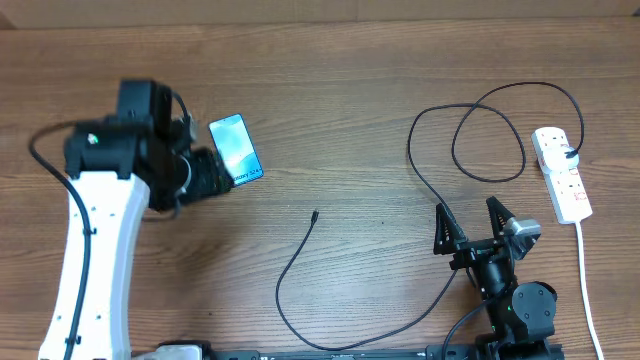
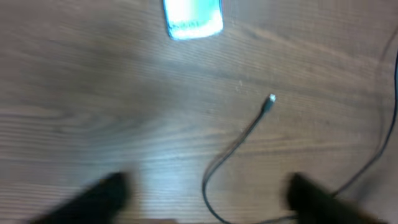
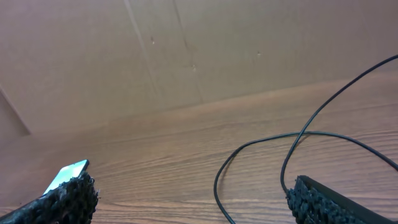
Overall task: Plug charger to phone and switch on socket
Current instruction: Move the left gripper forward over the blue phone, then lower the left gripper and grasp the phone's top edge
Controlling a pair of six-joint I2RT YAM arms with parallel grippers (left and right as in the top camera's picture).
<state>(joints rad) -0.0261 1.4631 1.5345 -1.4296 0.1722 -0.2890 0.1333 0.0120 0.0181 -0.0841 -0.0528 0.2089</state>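
Now, the step in hand: picking up the phone (my judgement), as nothing was plugged in yet.
Left gripper (image 2: pixel 211 194): jaws stood wide apart with nothing between them; it hung over the table (image 1: pixel 350 60), and the plug tip (image 2: pixel 270 99) lay ahead of it in the wrist view.
Right gripper (image 1: pixel 470 228): wide as well and empty, well above the table at the near side, with the cable passing close by.
Phone (image 1: pixel 235 150): flat on the wood, screen up, just beside the left gripper in the overhead view, well apart from the plug tip.
Socket (image 1: pixel 562 175): at the far right, with the charger's black plug in it (the switch position was too small to tell).
How to do it well: come down in line with the phone, pinch it across its sides so its ends stay free, and keep it level.
Risk: the phone may slide if it is pushed without support.
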